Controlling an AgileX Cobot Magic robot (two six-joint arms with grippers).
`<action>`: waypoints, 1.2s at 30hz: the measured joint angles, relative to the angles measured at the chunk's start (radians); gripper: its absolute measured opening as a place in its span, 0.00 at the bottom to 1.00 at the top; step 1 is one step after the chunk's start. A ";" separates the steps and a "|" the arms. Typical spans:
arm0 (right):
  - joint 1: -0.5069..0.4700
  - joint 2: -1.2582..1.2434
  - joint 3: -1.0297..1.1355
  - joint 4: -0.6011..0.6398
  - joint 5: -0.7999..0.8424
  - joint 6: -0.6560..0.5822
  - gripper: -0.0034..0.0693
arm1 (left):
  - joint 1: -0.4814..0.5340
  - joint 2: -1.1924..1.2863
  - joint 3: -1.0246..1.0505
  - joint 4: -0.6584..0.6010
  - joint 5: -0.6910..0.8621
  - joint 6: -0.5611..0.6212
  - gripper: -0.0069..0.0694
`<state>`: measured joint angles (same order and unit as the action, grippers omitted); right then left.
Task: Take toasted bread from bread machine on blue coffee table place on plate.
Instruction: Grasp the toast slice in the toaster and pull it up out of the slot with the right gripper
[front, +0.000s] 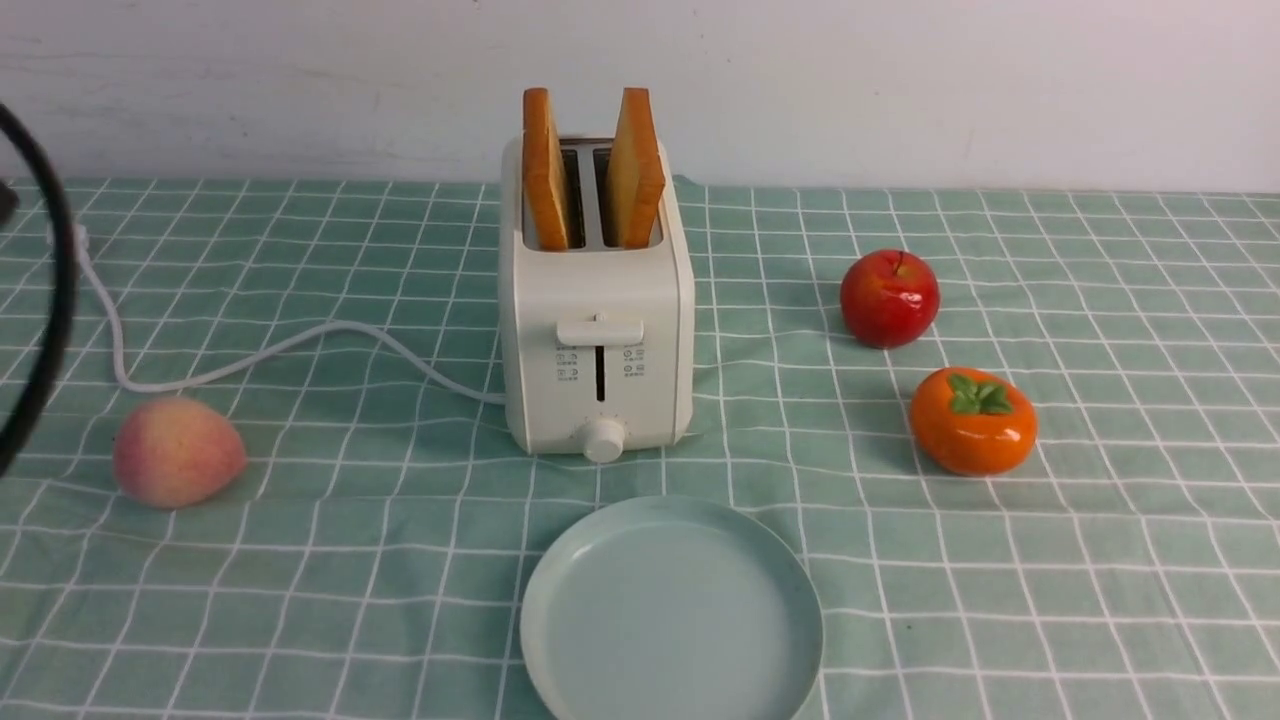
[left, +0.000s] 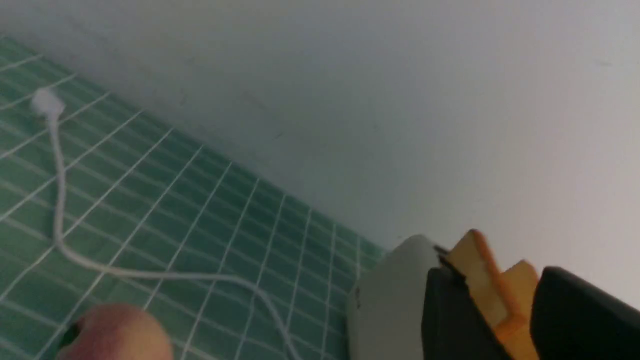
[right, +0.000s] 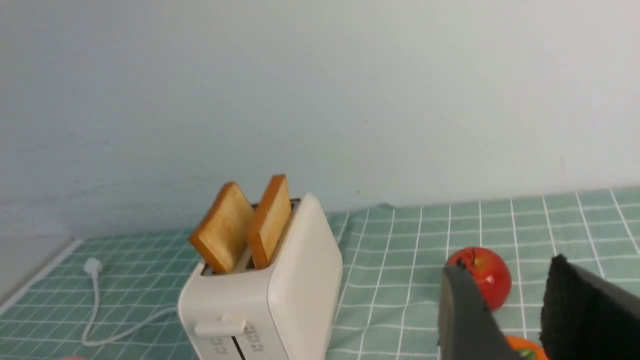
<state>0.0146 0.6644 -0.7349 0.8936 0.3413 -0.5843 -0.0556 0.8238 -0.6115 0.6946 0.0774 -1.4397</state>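
Both hands hang back from the action. The left hand (left: 495, 282) has its two black fingers spread with nothing between them. Through that gap, well ahead of it, stands the bread machine (front: 598, 300). The toasted bread (front: 634, 170) pokes up out of its top, one slice in each slot. The right hand (right: 506, 267) is spread too and grips nothing. Straight beyond its fingers sits a red apple (front: 889, 298), with an orange persimmon (front: 972, 420) nearer to it, and the bread machine lies well off toward the left hand's side. The surface (front: 300, 600) is a pale teal-green cloth with a white grid, a little rumpled at the back edge behind the bread machine. It runs back to a plain whitish wall (front: 900, 80). The plate (front: 670, 610), round and pale blue-green, lies on the cloth just in front of the bread machine, on the robot's side. A white power cord (front: 300, 345) snakes from the bread machine across the cloth ahead of the left hand to a plug (left: 47, 102) lying on the cloth. A peach (front: 177, 452) rests near that hand. A black cable (front: 45, 300) curves down the far left of the front view.
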 joint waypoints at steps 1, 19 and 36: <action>0.000 0.047 0.000 0.034 -0.009 -0.009 0.38 | 0.000 0.021 0.014 -0.004 0.067 -0.014 0.40; 0.107 0.908 -0.646 0.107 0.475 -0.025 0.39 | -0.013 0.037 0.050 -0.262 0.303 0.275 0.39; 0.400 1.496 -1.475 -0.321 0.386 0.216 0.62 | -0.181 0.175 -0.093 -1.163 0.571 1.408 0.40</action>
<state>0.4150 2.1608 -2.2098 0.5731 0.7273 -0.3681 -0.2362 0.9984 -0.7044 -0.4686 0.6480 -0.0314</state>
